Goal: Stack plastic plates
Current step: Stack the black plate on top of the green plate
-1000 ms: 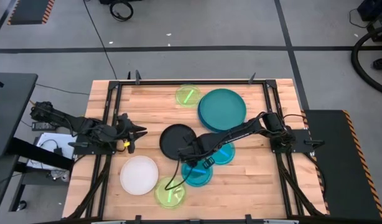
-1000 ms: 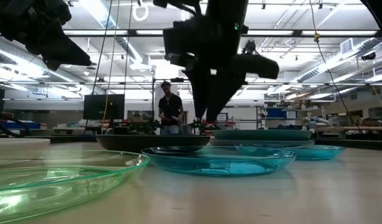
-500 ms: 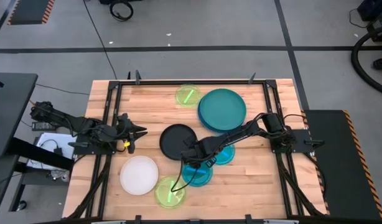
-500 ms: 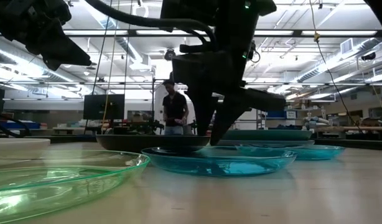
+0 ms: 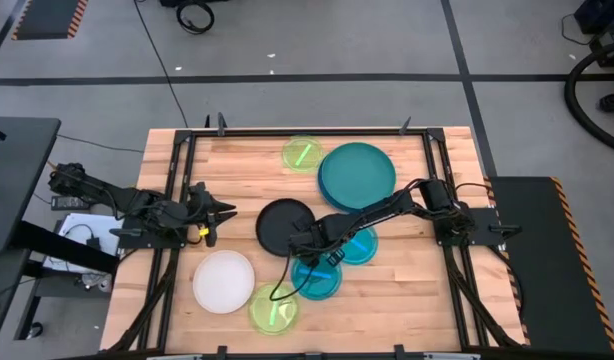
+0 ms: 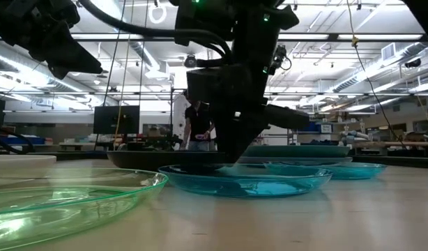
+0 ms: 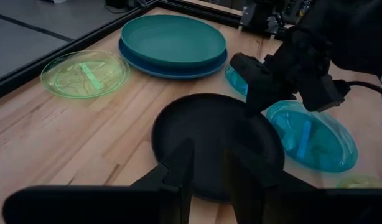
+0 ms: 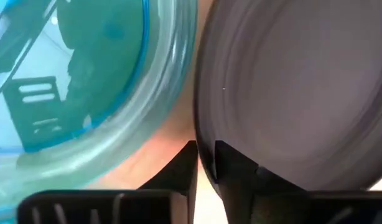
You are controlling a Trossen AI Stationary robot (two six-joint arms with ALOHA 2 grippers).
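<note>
Table top [image 5: 237, 170]: light natural wood, plank-striped, framed by black rails.
Large top plate [image 5: 357, 173]: opaque teal.
Large lower plate [image 7: 147, 67]: blue, showing as a rim under the teal one.
Medium plate [image 5: 284, 226]: matte black.
Medium plate, near edge [image 5: 224, 281]: plain white.
Small plates by the black plate [image 5: 317, 280] [image 5: 360, 246]: translucent cyan.
Small plates, far [image 5: 303, 152] and near [image 5: 273, 311]: translucent lime-green, each with a brighter green streak.
Right gripper [image 8: 203, 155]: dark, near black.
Left gripper [image 5: 223, 210]: black, a yellow spot just behind it.
Floor [image 5: 317, 40]: grey with dark lines.
</note>
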